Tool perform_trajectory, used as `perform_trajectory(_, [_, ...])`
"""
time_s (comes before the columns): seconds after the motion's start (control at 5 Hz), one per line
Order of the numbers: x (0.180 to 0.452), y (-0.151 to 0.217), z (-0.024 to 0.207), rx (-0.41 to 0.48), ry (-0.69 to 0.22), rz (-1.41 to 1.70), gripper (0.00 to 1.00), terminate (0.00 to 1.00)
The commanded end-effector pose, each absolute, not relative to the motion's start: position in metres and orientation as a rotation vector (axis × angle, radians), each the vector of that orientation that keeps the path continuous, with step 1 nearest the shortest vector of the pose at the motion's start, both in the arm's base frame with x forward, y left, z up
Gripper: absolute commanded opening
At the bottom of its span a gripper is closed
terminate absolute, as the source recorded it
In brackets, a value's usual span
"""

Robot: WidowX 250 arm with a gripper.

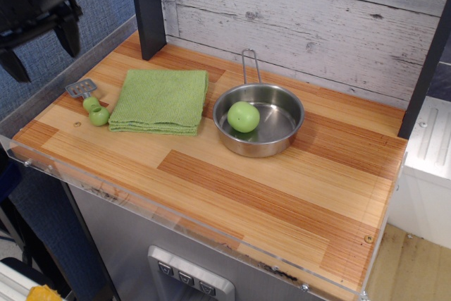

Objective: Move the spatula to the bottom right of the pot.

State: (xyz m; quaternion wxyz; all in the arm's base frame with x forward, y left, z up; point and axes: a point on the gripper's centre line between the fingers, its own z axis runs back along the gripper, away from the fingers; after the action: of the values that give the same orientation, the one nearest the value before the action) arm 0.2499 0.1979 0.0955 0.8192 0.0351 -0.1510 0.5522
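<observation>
The spatula (90, 101) lies flat on the wooden table near its left edge, grey slotted head pointing back-left, knobbly lime-green handle toward the front. The pot (259, 118), a shallow shiny steel pan with a wire loop handle pointing back, sits mid-table and holds a green apple-like ball (243, 116). My black gripper (41, 53) hangs in the air at the upper left, above and behind-left of the spatula, fingers spread apart and empty.
A folded green cloth (161, 100) lies between the spatula and the pot. A dark post (147, 8) stands at the back left and another (425, 68) at the right. A whitewashed plank wall (303, 19) backs the wooden table (232, 188).
</observation>
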Motion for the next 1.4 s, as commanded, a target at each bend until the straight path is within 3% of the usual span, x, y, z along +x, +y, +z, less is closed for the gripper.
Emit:
perform_trajectory(0.0, [0.260, 0.207, 0.080, 0.121, -0.338, 1.170, 1.00, 0.00])
perform_trajectory(0.8, [0.288, 0.190, 0.034, 0.202, -0.341, 1.091, 1.00, 0.00])
perform_trajectory(1.2, [0.292, 0.204, 0.014, 0.252, -0.323, 1.103, 1.00, 0.00])
